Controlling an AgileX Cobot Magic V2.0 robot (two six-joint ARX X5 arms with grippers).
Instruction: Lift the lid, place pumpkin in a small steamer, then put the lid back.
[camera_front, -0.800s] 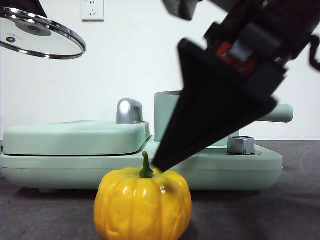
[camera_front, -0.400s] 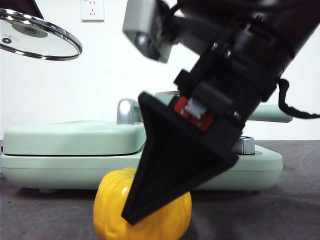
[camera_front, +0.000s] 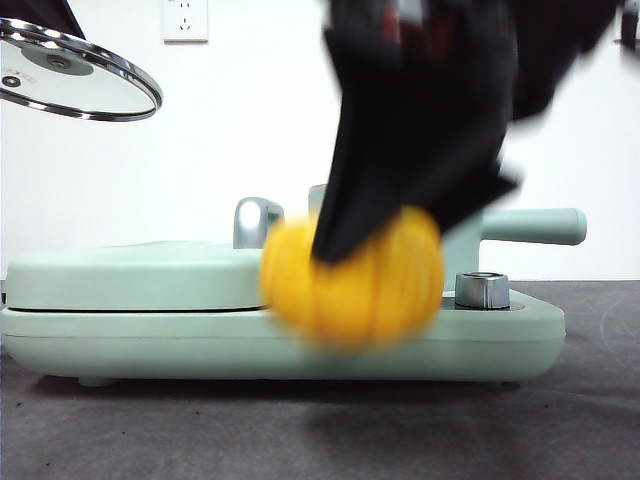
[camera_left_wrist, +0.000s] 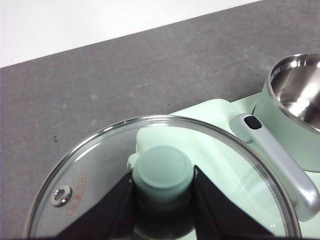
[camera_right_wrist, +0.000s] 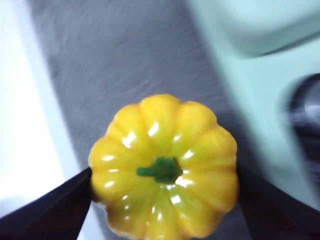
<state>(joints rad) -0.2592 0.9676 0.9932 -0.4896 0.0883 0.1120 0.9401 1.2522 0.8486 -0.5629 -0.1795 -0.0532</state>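
Observation:
My right gripper (camera_front: 365, 250) is shut on the yellow-orange pumpkin (camera_front: 352, 278) and holds it in the air in front of the appliance, blurred by motion. In the right wrist view the pumpkin (camera_right_wrist: 164, 167) sits between the two black jaws, green stem facing the camera. My left gripper (camera_left_wrist: 162, 200) is shut on the mint-green knob of the glass lid (camera_left_wrist: 90, 175) and holds it high at the front view's top left (camera_front: 75, 75). The small steamer (camera_left_wrist: 295, 100) stands open, steel inside showing; in the front view it (camera_front: 470, 235) is mostly behind the right arm, its long handle (camera_front: 535, 226) pointing right.
The wide mint-green griddle base (camera_front: 150, 335) with its flat cover (camera_front: 140, 272) and chrome handle (camera_front: 255, 220) fills the middle of the table. A steel knob (camera_front: 482, 290) sits on the base at the right. A wall socket (camera_front: 185, 20) is behind.
The right gripper came down over the pumpkin on the table, closed on it and lifted it up and to the right. The lid stayed held at the top left.

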